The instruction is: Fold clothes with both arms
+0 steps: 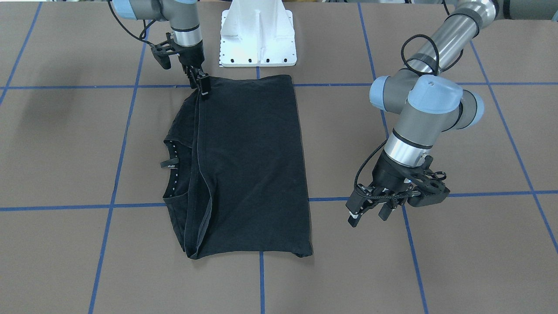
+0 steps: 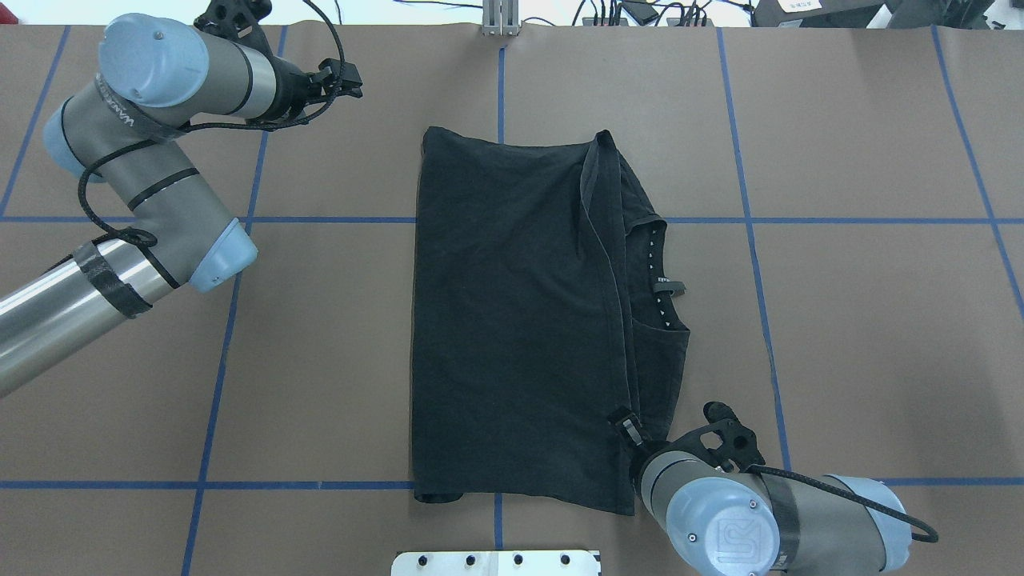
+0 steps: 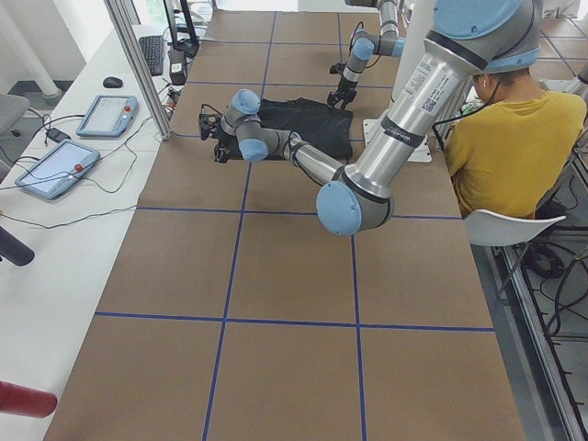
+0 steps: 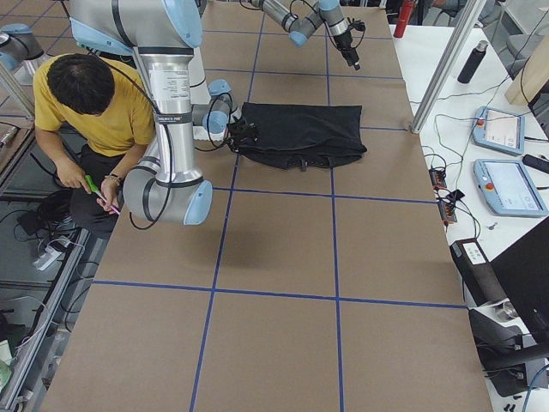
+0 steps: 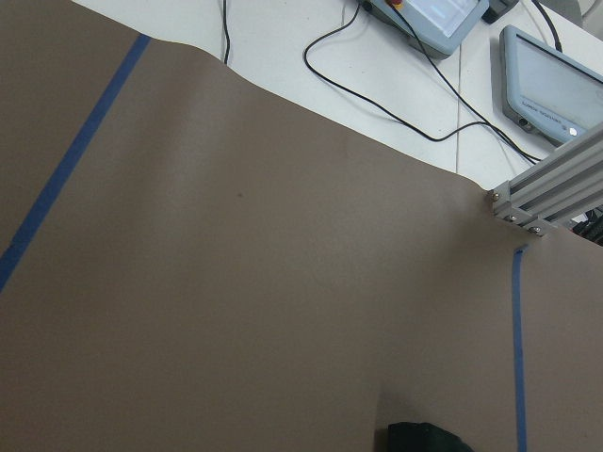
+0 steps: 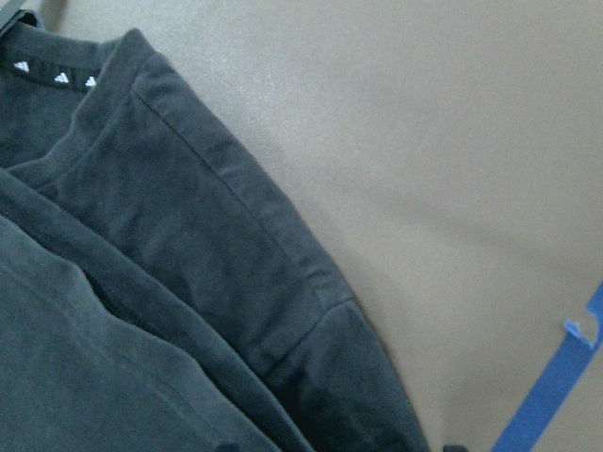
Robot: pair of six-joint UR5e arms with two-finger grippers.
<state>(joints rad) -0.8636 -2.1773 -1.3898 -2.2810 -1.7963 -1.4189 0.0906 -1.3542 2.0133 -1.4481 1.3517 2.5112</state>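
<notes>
The black T-shirt (image 1: 253, 152) lies flat on the brown table, plain side up and folded over itself, with the collar (image 2: 660, 280) showing at one side. Small white logo prints show on the collar tape. My right gripper (image 1: 204, 86) is low over the folded edge at the shirt's corner nearest my base, and it also shows in the overhead view (image 2: 628, 424). Its wrist view shows flat cloth (image 6: 188, 235) and only two fingertip tips set apart, so it looks open. My left gripper (image 1: 369, 214) is open and empty, well off to the shirt's side above bare table (image 2: 340, 76).
The white base mount (image 1: 257, 39) stands just behind the shirt. A person in a yellow shirt (image 3: 514, 138) sits beside the table at my side. Tablets (image 3: 55, 165) and cables lie on the white bench beyond the far edge, by an aluminium post (image 5: 546, 188).
</notes>
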